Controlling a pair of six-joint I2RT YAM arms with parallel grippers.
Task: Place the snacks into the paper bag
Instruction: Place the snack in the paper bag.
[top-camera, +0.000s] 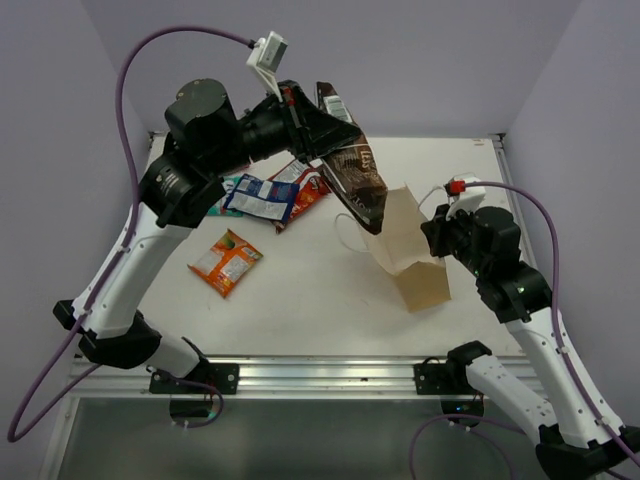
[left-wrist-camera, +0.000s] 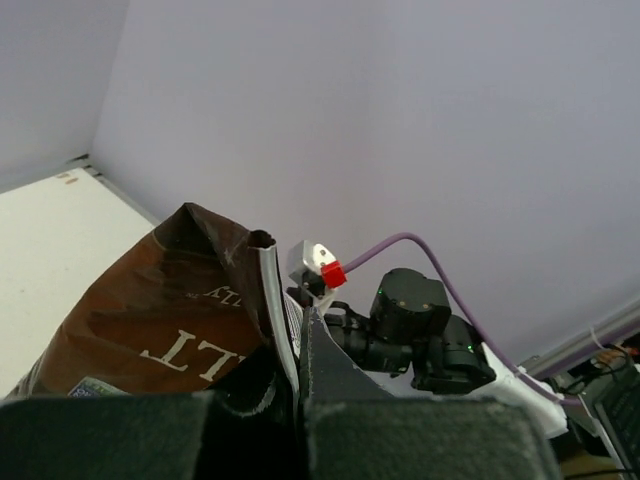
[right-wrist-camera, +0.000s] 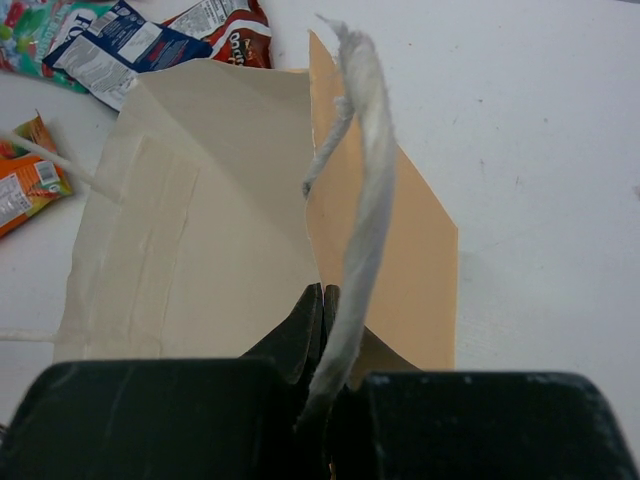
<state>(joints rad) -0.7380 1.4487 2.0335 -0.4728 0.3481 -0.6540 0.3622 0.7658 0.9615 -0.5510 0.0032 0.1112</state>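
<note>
My left gripper (top-camera: 318, 125) is shut on the edge of a dark brown snack packet (top-camera: 358, 178), held in the air. The packet's lower end hangs at the open mouth of the tan paper bag (top-camera: 418, 270). In the left wrist view the brown packet (left-wrist-camera: 170, 320) is pinched between the shut jaws of the left gripper (left-wrist-camera: 298, 352). My right gripper (top-camera: 437, 237) is shut on the bag's rim by a white cord handle (right-wrist-camera: 365, 200). The right wrist view shows the right gripper (right-wrist-camera: 322, 300) and the bag's pale inside (right-wrist-camera: 200, 220). Orange (top-camera: 227, 262), blue-white (top-camera: 262, 197), red (top-camera: 308, 190) and teal-green (top-camera: 228, 188) snacks lie on the table.
The loose packets lie in the left half of the white table (top-camera: 300, 300). The bag's other white handle (top-camera: 345, 232) loops out on the table to the bag's left. Purple walls close in the table behind and at both sides.
</note>
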